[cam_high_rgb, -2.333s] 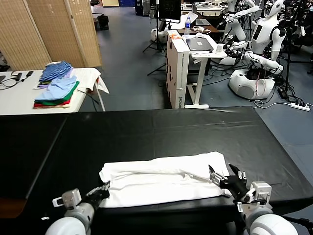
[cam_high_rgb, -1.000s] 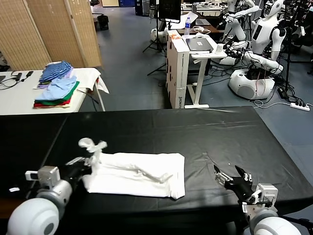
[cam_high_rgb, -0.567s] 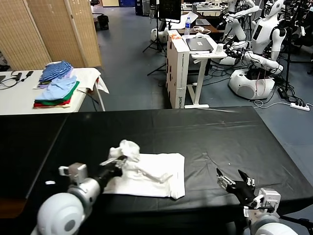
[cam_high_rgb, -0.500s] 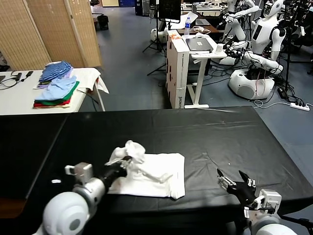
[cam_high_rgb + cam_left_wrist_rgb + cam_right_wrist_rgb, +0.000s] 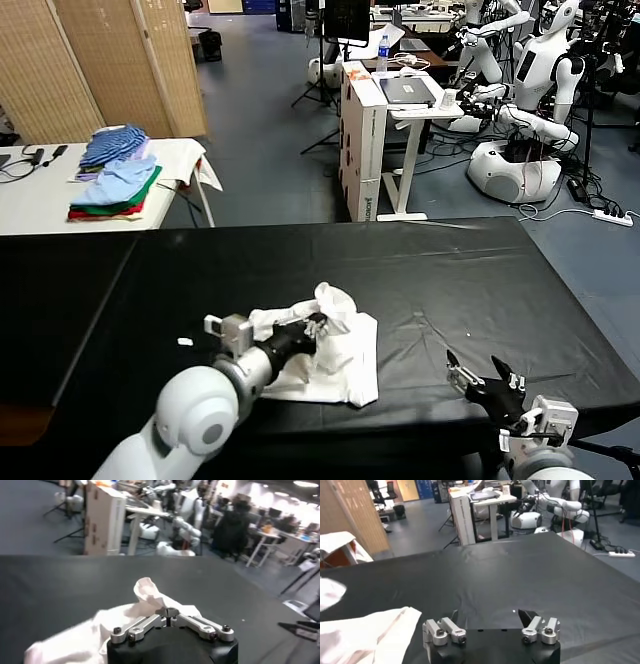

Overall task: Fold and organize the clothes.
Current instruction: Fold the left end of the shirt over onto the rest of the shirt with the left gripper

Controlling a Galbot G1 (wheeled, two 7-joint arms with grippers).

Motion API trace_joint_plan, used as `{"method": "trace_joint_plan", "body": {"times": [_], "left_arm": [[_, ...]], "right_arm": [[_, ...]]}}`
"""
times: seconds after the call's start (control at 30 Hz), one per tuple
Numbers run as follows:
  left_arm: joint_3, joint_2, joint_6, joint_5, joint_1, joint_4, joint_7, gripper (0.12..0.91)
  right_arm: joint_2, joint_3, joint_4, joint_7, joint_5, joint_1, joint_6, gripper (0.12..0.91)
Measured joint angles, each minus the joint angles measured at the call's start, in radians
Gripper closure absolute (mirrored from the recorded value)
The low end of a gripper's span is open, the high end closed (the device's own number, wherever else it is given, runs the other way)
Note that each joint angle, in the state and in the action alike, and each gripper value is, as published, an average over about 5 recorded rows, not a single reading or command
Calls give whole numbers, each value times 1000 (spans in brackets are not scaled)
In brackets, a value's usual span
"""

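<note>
The white T-shirt (image 5: 335, 350) lies partly folded on the black table (image 5: 420, 270), near its front edge at the middle. My left gripper (image 5: 318, 322) is shut on a bunched edge of the shirt and holds it lifted over the folded part. In the left wrist view the shirt (image 5: 150, 597) rises from the closed jaws of my left gripper (image 5: 169, 617). My right gripper (image 5: 482, 377) is open and empty at the table's front right, apart from the shirt. In the right wrist view my right gripper (image 5: 489, 617) is open, with the shirt (image 5: 375, 627) off to one side.
A stack of blue, green and red folded garments (image 5: 115, 180) sits on a white side table (image 5: 40, 200) at the back left. A desk with a cardboard box (image 5: 365, 140) and other robots (image 5: 530, 110) stand beyond the black table.
My left gripper has carried the shirt's left edge rightward over the folded part, from the table's left to its middle. My right gripper let go earlier and has stayed at the front right.
</note>
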Motion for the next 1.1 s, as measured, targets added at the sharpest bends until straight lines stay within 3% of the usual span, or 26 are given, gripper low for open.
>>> {"method": "trace_joint_plan", "body": {"times": [0.67, 0.87, 0.97, 1.1], "left_arm": [[76, -39, 0, 69, -20, 48, 0, 882], [96, -43, 0, 113, -12, 60, 18, 881], [100, -51, 0, 131, -12, 66, 21, 803], [100, -61, 0, 128, -15, 65, 19, 569]], "right_arm": [[4, -8, 12, -2, -5, -8, 1, 118], [7, -14, 13, -3, -7, -7, 1, 118], [8, -15, 13, -4, -8, -7, 1, 118], [8, -17, 12, -4, -9, -5, 0, 118]]}}
